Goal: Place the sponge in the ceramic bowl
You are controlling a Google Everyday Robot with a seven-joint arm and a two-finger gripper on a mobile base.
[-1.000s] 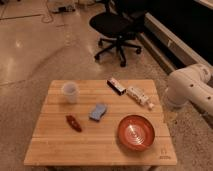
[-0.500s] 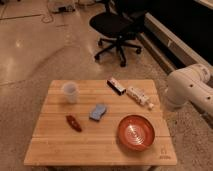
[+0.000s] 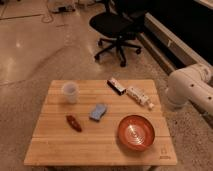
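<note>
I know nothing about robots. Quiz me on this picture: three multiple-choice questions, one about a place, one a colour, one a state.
1. Where is the sponge? A in the bowl; B on the table, left of the bowl; C on the floor.
2. Bowl colour? A red-orange; B green; C white.
3. The bowl is: A empty; B holding the sponge; C overturned.
B: sponge lies on wood. A: red-orange shows. A: bare rings inside. The claw is in view at the end of the white arm, right of the table.
</note>
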